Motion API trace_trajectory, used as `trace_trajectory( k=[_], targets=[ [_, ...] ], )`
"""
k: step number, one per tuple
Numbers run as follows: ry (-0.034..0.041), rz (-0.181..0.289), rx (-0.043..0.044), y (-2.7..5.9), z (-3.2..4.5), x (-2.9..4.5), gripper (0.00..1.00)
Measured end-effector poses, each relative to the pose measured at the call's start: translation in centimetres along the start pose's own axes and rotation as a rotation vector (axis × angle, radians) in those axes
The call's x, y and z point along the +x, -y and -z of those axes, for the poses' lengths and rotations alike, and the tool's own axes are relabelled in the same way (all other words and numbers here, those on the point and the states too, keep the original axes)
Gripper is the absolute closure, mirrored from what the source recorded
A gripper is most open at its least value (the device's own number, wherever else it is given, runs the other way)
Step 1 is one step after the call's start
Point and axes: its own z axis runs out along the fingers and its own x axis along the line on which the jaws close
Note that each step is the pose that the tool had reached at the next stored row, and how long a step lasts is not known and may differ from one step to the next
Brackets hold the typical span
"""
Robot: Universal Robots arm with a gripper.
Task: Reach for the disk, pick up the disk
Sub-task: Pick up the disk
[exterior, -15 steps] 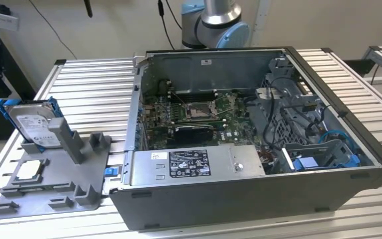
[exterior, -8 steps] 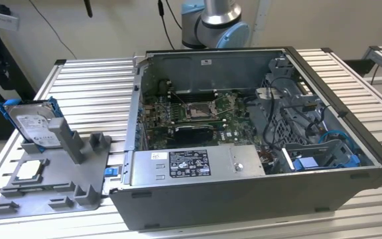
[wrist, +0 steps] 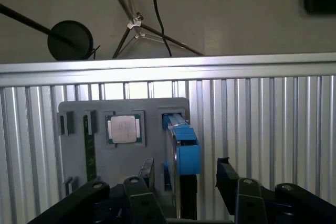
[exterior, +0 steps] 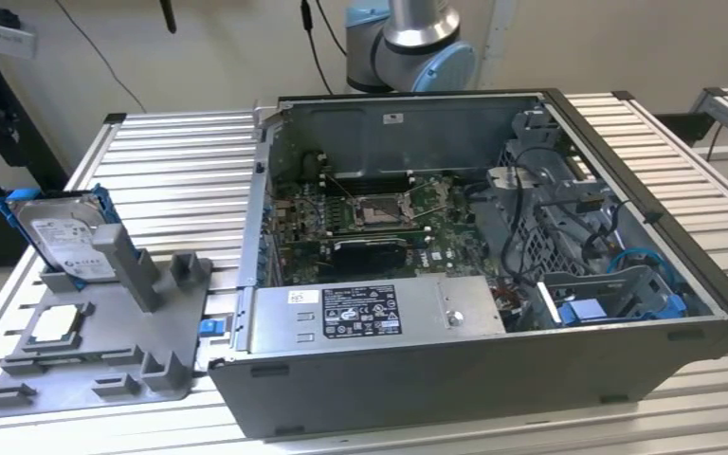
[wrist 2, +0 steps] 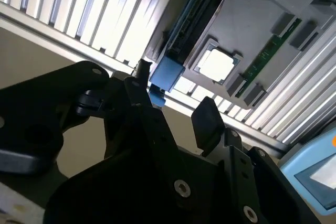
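Well, in the exterior view the disk (exterior: 67, 239) stands on edge in a slot of the grey holder (exterior: 111, 358). The holder lies on the slatted table (exterior: 174, 175) at the exterior view's left, just beside the open computer case (exterior: 465, 379). The disk's white label faces the camera, and the blue bracket (exterior: 12, 210) frames it. A square chip (exterior: 58, 325) lies flat on the holder near the disk's foot. My arm's base rises behind the case, and my gripper is at the left edge, close to the disk.

In the second wrist view my gripper (wrist 2: 172, 95) fills the foreground, its two dark fingers (wrist 2: 206, 121) spread apart and holding nothing. The disk (wrist 2: 191, 24) shows edge-on as a dark strip, and the blue end of its bracket (wrist 2: 168, 74) sits just past my fingertips. The chip (wrist 2: 216, 65) and a green memory stick (wrist 2: 270, 51) lie on the holder (wrist 2: 262, 9) beside it.

In the first wrist view the disk (wrist: 181, 148) again shows edge-on and upright. It lines up with the gap of my gripper (wrist: 186, 174), with one finger (wrist: 227, 174) on either side and clear space at both flanks. Nothing is touching it. I cannot tell how far my fingertips are from the disk in depth. The chip (wrist: 124, 128) lies flat just beside the disk.
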Motion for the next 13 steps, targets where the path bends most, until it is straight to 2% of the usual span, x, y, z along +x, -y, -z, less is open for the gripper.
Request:
trace_trajectory(
  k=[3, 9, 13],
  targets=[
    [0.0001, 0.005, -0.0001, 0.0, -0.3, 0.01, 0.0],
    [-0.0001, 0.08, -0.0022, 0.02, -0.93, 0.03, 0.0],
    [0.0002, 0.101, -0.0028, 0.12, -1.53, 0.05, 0.0]
  ],
)
